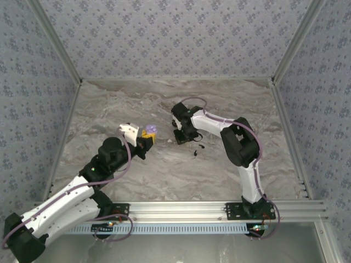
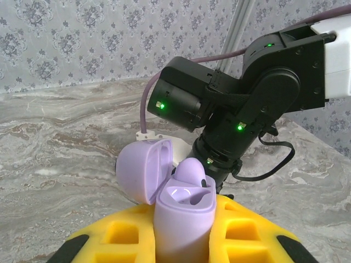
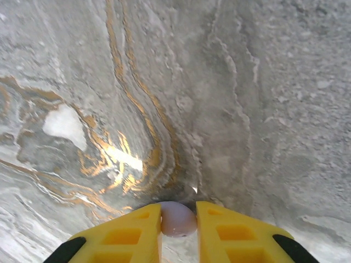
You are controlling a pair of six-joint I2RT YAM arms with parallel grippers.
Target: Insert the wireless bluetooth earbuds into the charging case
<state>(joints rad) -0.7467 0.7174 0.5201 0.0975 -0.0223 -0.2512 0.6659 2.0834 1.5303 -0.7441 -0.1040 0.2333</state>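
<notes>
My left gripper [image 2: 185,233] was clenched on the purple case [image 2: 184,216], holding it upright above the table [image 1: 164,104] with its lid [image 2: 143,170] swung open to the left. A rounded purple hump [image 2: 189,169] rose above the case's rim, and a dark bit [image 2: 204,183] sat just beside it. My right gripper [image 3: 178,212] was nipped close on a small pale lump [image 3: 176,222] and pointed down at bare marble. Seen from above, my two grippers stood near each other at mid-table but apart, with a strip of marble between them. Just to the right of my right gripper, a little toward my bases, lay a tiny black earbud [image 1: 194,154], as best I could make out at that size. It was well clear of every edge. The far half of the table lay open up to the back wall [image 1: 175,38], and wide room ran out to both side walls. The rail [image 1: 181,208] marked the near edge, well back from both grippers.
</notes>
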